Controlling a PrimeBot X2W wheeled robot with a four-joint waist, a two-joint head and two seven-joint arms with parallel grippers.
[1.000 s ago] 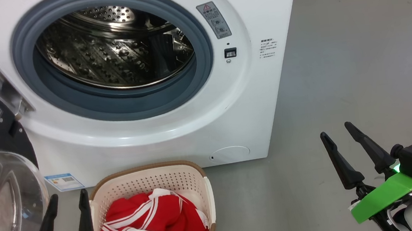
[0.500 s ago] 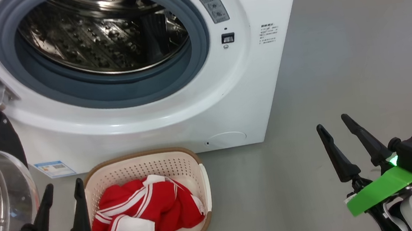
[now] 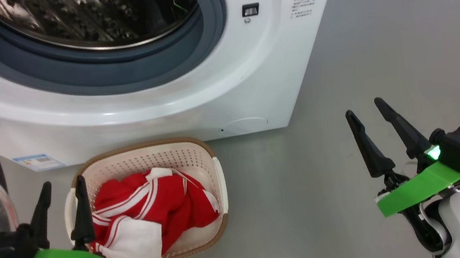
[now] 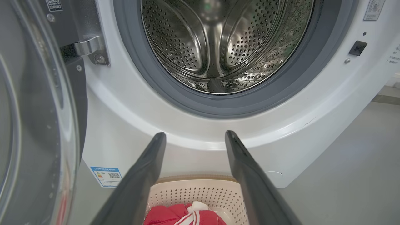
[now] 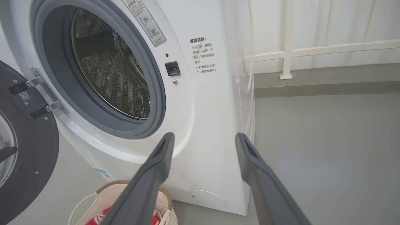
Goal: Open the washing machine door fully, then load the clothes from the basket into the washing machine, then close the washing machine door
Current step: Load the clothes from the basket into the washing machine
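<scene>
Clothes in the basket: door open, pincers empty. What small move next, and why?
Probably lower the left pincer onto the red clothes in the basket: it hangs open near them, the washing machine door stands wide, and the drum is empty.

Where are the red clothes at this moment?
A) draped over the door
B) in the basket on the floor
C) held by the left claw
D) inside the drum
B: the clothes lie bundled in the basket, on the floor before the washing machine.
</scene>
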